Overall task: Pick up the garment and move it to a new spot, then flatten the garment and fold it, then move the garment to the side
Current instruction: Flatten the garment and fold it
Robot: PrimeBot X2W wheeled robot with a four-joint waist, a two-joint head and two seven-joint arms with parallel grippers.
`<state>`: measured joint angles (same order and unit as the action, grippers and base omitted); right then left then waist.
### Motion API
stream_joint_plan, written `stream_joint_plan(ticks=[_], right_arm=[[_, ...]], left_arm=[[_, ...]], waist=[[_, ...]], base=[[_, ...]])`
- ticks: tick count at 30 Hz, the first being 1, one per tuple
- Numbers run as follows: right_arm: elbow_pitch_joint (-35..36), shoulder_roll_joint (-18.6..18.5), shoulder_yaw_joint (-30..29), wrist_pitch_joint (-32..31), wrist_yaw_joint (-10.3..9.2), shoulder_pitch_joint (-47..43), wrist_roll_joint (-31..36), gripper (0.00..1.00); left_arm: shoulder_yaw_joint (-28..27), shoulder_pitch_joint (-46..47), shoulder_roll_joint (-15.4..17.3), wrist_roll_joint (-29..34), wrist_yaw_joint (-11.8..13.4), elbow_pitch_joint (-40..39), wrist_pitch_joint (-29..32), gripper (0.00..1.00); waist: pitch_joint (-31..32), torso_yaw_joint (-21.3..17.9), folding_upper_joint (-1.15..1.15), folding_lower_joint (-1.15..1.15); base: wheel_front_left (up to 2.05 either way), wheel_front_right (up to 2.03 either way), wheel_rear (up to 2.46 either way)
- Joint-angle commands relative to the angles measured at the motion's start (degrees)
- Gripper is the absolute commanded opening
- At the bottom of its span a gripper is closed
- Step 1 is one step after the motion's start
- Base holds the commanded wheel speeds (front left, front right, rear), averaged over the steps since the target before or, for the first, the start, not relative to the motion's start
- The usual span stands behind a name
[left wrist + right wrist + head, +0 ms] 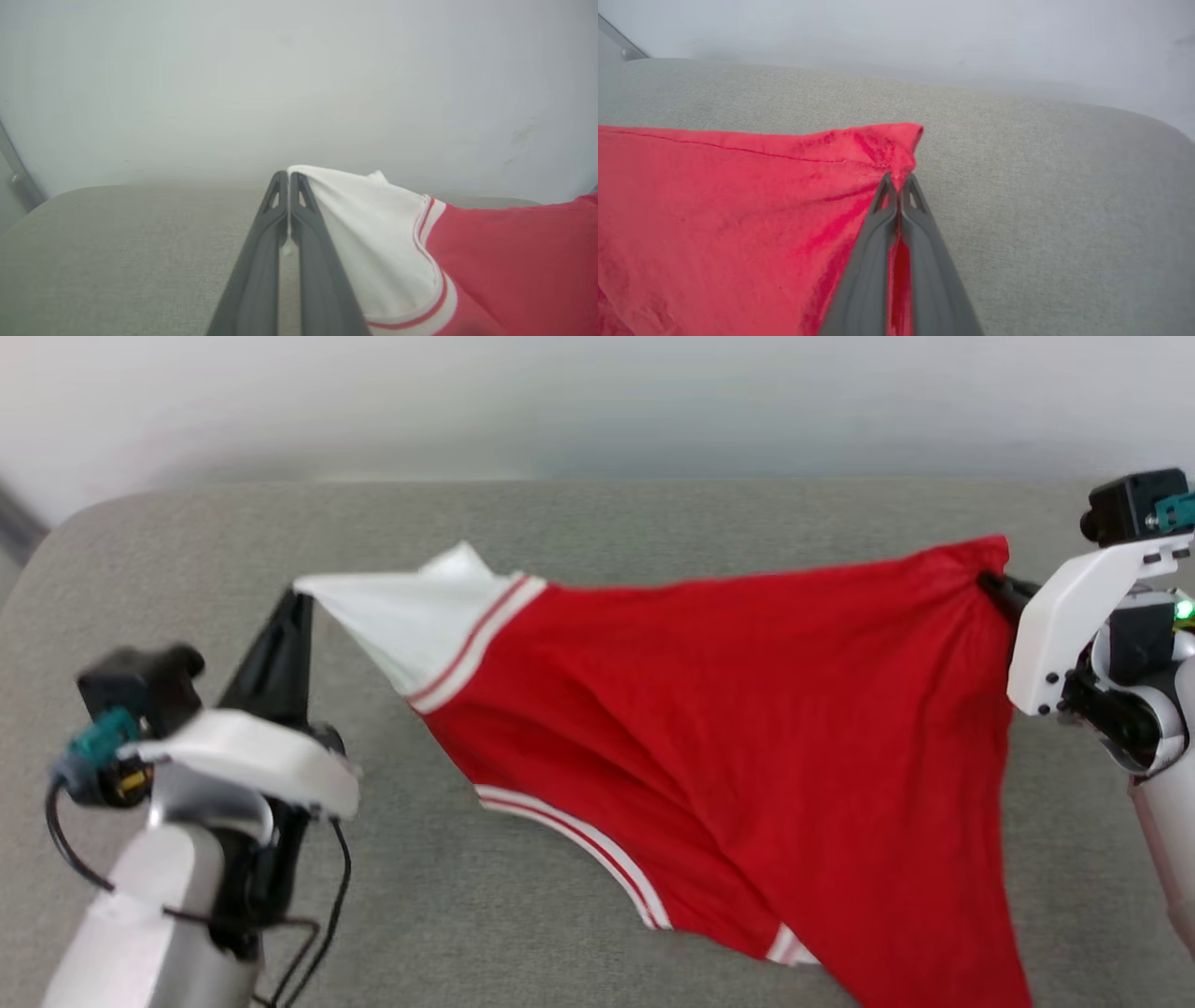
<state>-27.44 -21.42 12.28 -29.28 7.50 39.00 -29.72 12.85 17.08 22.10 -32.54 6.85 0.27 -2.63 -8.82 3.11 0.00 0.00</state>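
Pinching the white sleeve tip of the red garment (pixel 728 709) with the left tool (pixel 299 599), squeezed shut on the cloth, over the left part of the grey cushion (pixel 560 523). Gripping a red corner with the right tool (pixel 991 584), likewise closed tight on fabric, over the cushion's right part. Stretched taut between both across the cushion's middle, sagging toward its near edge.
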Motion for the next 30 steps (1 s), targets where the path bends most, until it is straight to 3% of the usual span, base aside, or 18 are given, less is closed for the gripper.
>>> stream_joint_plan(ticks=[1,11,14,25,30], right_arm=[[-0.09,0.44,-0.27,0.83,-0.02,1.20,0.63,0.00],[-3.71,3.12,-4.00,9.42,-0.02,10.96,8.38,0.00],[-5.33,3.64,-5.03,12.42,-0.03,15.10,10.92,0.00],[-7.64,3.06,-7.53,20.35,-0.05,35.68,15.24,0.00],[-9.75,2.84,-7.27,21.44,-0.05,43.28,14.66,0.00]], left_arm=[[-0.27,1.85,0.16,-0.32,-0.18,0.53,0.37,0.00],[-0.42,24.77,-0.29,-0.72,-2.51,14.27,3.83,0.00],[-0.93,31.87,-0.24,-0.04,-2.05,18.79,3.36,0.00],[-2.83,57.72,2.32,2.93,-1.98,29.97,-0.60,0.00],[-3.06,65.13,3.62,3.60,-2.57,33.14,-1.11,0.00]], waist=[[1.20,-1.98,0.00,0.00],[-1.46,-5.74,0.00,0.00],[-3.38,-6.37,0.00,0.00],[-14.07,-6.92,0.00,0.00],[-18.89,-7.05,0.00,0.00]], base=[[0.00,0.00,0.00],[0.00,0.00,0.00],[0.00,0.00,0.00],[0.00,0.00,0.00],[0.00,0.00,0.00]])
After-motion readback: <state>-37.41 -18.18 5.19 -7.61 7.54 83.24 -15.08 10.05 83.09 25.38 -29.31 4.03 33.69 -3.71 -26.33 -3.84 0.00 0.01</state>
